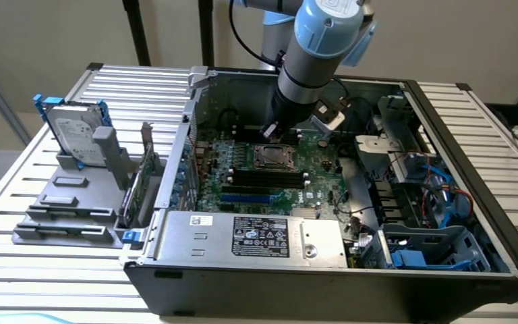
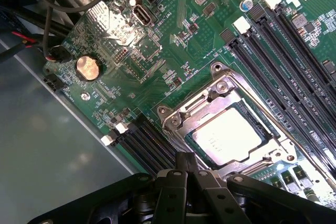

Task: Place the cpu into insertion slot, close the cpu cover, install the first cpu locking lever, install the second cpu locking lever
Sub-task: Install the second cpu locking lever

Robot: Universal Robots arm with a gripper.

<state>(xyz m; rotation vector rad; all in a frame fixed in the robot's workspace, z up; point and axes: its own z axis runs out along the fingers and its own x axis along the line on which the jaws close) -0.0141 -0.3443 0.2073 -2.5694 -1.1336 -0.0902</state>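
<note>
While shut, hand beside cpu cover | cpu seated

Bright daylight, glare on cpu

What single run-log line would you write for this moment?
gripper: shut, at socket edge | cpu: seated in insertion slot | cpu cover: closed over it | motherboard: inside open case

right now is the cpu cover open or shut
Shut: the cpu cover lies flat over the cpu, whose silvery top shows through its window.
</note>
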